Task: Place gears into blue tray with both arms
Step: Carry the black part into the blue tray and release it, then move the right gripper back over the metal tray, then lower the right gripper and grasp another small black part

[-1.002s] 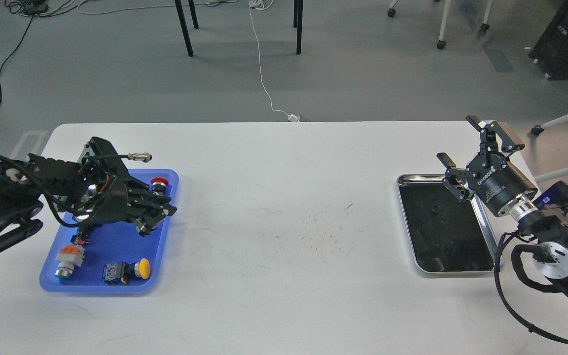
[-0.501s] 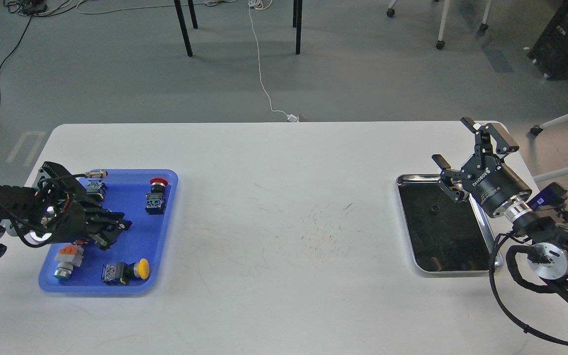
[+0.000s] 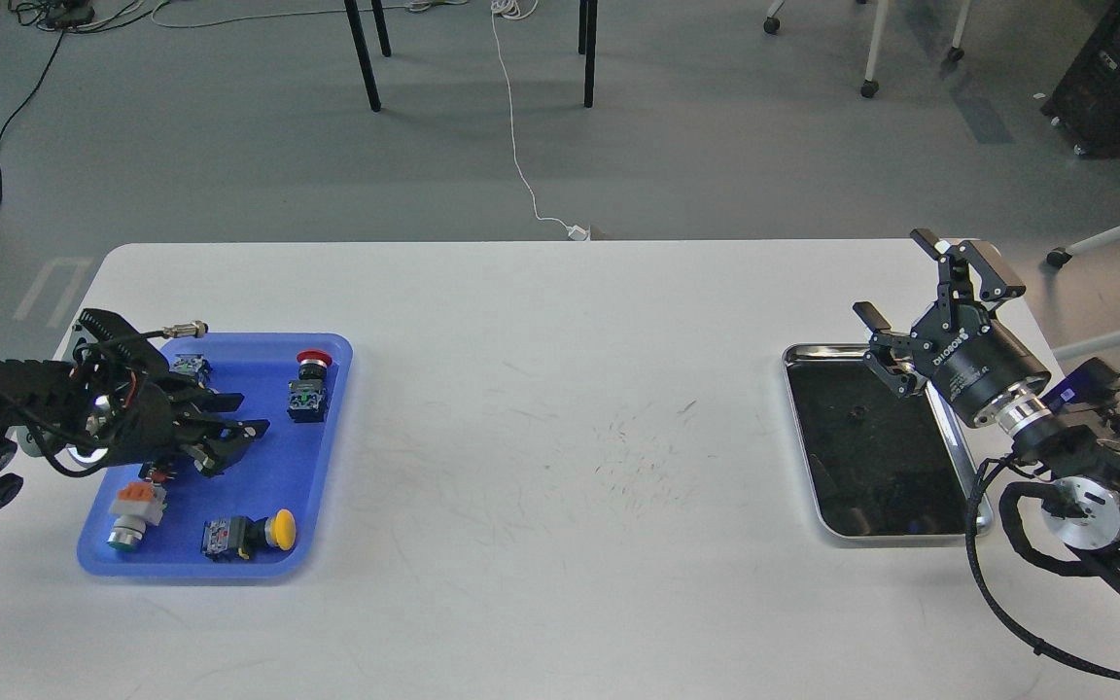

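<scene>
Table (image 3: 541, 544): white, wide bare stretch across the middle between the two trays, with only faint scuff marks there.
Blue tray (image 3: 322, 491): near the table's left edge, long side running front to back; its front rim sits well back from the table's near edge.
In the blue tray: a red-capped switch (image 3: 310, 367) near the far right corner, a yellow-capped switch (image 3: 251, 534) by the front rim, an orange-and-grey switch (image 3: 130, 513) at the front left, a small part at the far left corner.
Left gripper (image 3: 234, 437): low over the blue tray's left half, fingers pointing right, slightly spread, nothing seen between them.
Metal tray (image 3: 976, 491): near the table's right edge, black lining, silver rim.
Gear (image 3: 854, 412): one tiny dark wheel on the black lining, in the far half of the metal tray, apart from the rims.
Right gripper (image 3: 920, 306): above the far right corner of the metal tray, jaws spread wide and empty, one finger over the tray's far rim, the other out near the table's far right corner.
</scene>
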`<state>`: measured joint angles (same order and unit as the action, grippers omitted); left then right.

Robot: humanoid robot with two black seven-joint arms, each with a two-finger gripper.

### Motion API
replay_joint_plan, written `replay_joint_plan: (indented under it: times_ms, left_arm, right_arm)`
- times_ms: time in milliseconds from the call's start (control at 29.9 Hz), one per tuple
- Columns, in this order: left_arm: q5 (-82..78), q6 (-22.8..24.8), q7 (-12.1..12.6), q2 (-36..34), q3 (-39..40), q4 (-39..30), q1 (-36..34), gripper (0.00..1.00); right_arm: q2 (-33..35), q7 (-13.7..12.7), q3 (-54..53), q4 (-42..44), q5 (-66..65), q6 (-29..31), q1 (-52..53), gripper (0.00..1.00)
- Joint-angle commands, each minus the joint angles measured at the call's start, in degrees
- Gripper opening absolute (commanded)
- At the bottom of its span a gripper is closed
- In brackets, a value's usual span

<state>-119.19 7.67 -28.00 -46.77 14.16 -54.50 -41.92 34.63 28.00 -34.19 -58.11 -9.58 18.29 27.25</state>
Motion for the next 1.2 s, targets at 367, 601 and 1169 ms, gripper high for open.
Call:
replay_joint_plan:
  times_ms: [367,601,1169]
  left_arm:
    - [60.8,1.0,0.0,3.4,17.6,-14.6,6.5,0.97]
    - [70.2,1.4,0.0,14.4,33.5,-16.9,17.4,0.98]
    - [80.3,10.0,1.7,22.2,42.9,-17.3,24.3,0.98]
  right_arm:
    - [11.5,0.0,4.5,-5.4,-23.2,5.8,3.7,0.98]
    - [20.1,0.0,19.7,-5.8,-54.0,7.0,19.1,0.99]
    - [-0.8,0.0,67.7,11.3,-67.2,0.8,50.0,0.96]
